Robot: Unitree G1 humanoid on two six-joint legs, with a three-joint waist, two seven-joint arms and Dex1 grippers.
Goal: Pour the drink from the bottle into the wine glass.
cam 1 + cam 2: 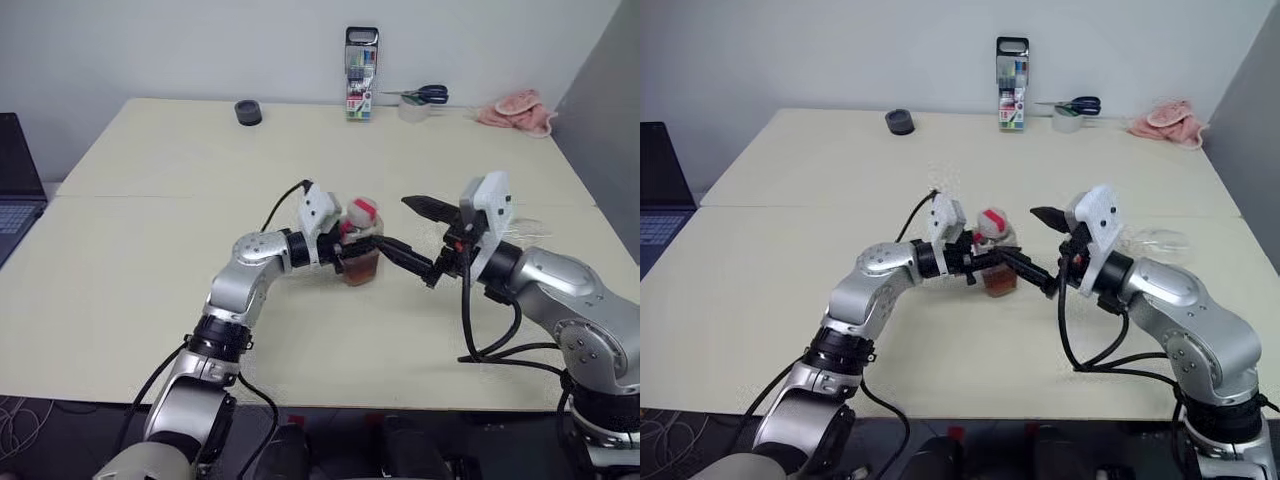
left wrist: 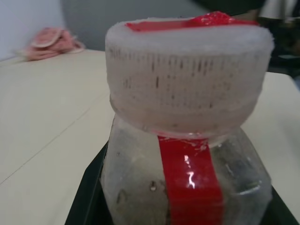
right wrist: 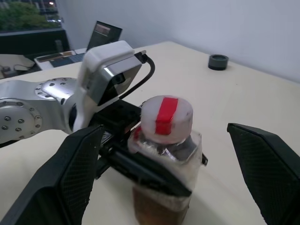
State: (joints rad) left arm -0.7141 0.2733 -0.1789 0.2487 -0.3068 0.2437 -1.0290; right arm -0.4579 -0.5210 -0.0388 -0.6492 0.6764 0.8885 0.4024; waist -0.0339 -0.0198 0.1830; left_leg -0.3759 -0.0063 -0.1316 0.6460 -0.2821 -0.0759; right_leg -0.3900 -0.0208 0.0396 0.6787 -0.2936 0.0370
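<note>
Near the table's front middle, the left gripper clamps its fingers on the bottle, upright, amber drink low inside, white-and-red cap on. Just right, the right gripper faces it, fingers spread wide, holding nothing. Behind that arm lies the wine glass. Along the far edge: marker case, scissors, pink cloth.

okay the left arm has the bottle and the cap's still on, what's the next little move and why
Probably bring the open right gripper in around the white-and-red cap and close on it to unscrew. The left gripper is shut on the bottle, the cap is on, so the drink can't pour yet. The right jaws already stand wide just short of the cap without touching it.
</note>
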